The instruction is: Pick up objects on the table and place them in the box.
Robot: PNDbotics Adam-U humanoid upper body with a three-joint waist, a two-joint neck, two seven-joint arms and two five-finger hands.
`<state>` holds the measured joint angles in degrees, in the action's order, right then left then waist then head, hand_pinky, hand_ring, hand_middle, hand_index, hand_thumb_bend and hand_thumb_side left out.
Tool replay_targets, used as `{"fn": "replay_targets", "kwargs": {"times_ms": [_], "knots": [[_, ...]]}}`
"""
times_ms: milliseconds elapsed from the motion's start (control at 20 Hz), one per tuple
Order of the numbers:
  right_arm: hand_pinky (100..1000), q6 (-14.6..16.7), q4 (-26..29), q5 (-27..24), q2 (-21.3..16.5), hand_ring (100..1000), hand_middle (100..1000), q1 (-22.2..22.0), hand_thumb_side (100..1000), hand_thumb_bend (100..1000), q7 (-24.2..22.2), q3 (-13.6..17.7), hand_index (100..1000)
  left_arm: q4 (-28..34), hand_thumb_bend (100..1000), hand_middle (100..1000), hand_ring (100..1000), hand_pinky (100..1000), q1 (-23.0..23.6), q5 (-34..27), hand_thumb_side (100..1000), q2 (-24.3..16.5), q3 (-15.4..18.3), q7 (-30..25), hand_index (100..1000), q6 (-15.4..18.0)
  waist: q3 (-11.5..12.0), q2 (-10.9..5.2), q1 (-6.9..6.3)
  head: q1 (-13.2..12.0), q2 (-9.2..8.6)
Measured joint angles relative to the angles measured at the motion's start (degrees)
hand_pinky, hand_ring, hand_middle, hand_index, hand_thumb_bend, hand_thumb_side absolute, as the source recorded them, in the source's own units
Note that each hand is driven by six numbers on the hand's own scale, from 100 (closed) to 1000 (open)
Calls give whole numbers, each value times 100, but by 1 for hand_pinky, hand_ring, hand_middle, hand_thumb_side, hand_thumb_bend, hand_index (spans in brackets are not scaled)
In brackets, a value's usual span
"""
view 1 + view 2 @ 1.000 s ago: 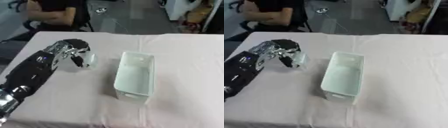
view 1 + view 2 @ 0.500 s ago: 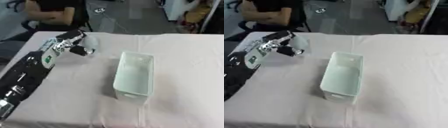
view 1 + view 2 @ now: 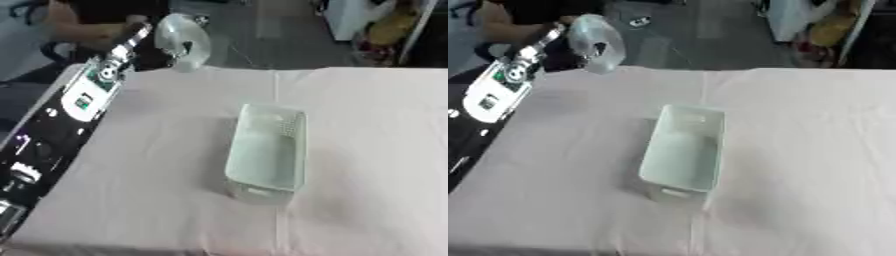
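Translucent disc-like object [image 3: 182, 42] is hanging in the left hand [image 3: 131, 39], fingers curled on it — up-left of the box [image 3: 265, 150], whose long axis is running away from the robot.

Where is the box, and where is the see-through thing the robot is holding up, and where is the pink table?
box [image 3: 262, 150], left eye view, on its pale inside floor.
see-through thing [image 3: 182, 41], left eye view, on its middle.
left hand [image 3: 131, 36], left eye view, near its fingers.
table [image 3: 815, 150], right eye view, on bare cloth.
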<state>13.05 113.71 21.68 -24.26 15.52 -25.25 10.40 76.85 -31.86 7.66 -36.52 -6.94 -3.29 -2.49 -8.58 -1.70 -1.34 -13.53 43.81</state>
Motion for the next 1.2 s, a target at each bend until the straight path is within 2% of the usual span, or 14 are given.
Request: {"fn": "replay_targets", "kwargs": {"times_ms": [150, 200, 250, 600, 1000, 1200], "knots": [[892, 2, 0, 0, 0, 919, 911, 0, 642, 100, -2, 0, 939, 153, 100, 100, 100, 100, -189, 36, 609, 108, -148, -117, 100, -16, -7, -1, 1, 0, -1], [892, 2, 0, 0, 1, 919, 911, 0, 644, 100, -2, -1, 939, 204, 100, 100, 100, 100, -243, 87, 516, 158, -224, -194, 100, -24, -8, -2, 1, 0, -3], [892, 2, 0, 0, 1, 919, 911, 0, 642, 100, -2, -1, 939, 246, 100, 100, 100, 100, -305, 155, 607, 208, -311, -287, 100, -30, -9, -2, 1, -1, -12], [892, 4, 0, -8, 3, 919, 911, 1, 645, 100, -7, -3, 939, 487, 100, 100, 100, 100, -865, 738, 535, 424, -1055, -1254, 100, 6, -45, -5, -28, -7, -16], [892, 19, 0, -32, 4, 919, 911, 17, 645, 100, -29, -33, 939, 552, 100, 100, 100, 100, -1264, 1698, 492, 439, -1911, -2499, 100, 362, -89, -37, -72, -39, 8], [892, 9, 0, -34, 4, 919, 911, 33, 644, 100, -49, -35, 939, 552, 100, 100, 100, 100, -1269, 2166, 481, 440, -2138, -2869, 100, 618, -99, -37, -73, -55, 18]]}}
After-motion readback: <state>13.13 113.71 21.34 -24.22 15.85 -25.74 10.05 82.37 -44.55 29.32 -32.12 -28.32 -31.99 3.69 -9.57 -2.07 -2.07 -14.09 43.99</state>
